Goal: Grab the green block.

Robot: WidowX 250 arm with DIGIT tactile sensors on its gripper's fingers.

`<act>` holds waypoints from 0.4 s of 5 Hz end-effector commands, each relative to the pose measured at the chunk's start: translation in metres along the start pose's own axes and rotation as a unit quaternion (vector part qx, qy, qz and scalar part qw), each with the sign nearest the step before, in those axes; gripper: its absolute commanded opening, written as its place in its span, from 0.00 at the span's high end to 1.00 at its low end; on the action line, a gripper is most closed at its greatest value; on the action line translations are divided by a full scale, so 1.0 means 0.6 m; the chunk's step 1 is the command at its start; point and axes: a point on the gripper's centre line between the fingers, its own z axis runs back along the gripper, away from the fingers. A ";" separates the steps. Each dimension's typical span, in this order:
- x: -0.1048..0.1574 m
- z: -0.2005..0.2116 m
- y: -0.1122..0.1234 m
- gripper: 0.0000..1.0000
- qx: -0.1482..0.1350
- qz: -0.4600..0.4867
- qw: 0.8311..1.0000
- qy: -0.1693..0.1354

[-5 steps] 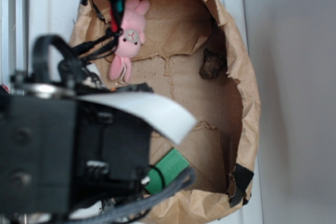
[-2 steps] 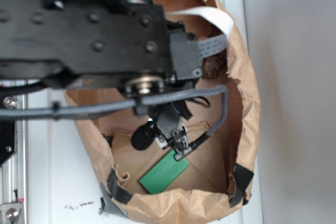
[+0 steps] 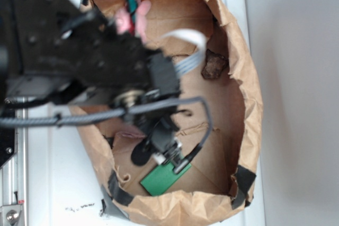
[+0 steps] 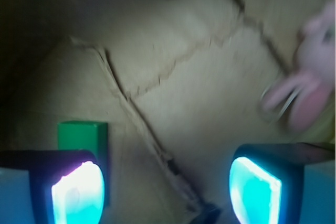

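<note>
1. green block (image 3: 163,178) flat, smooth slab on the creased brown paper bag (image 3: 249,104) floor, near the bag's bottom edge.
2. gripper (image 3: 168,158) reaches down from the black arm, right over the block's upper end.
3. wrist view: fingers (image 4: 79,187) spread wide, glowing cyan pads, block (image 4: 83,136) just past the left pad; nothing held.
4. dark brown lump (image 3: 213,64) by the bag's right wall.
5. pink plush bunny (image 4: 310,87) blurred, clearer in wrist view.
</note>
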 end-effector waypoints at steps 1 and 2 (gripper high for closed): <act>-0.046 -0.038 -0.072 0.00 0.016 -0.006 0.998 -0.054; -0.055 -0.049 -0.095 0.00 0.031 -0.013 0.997 -0.065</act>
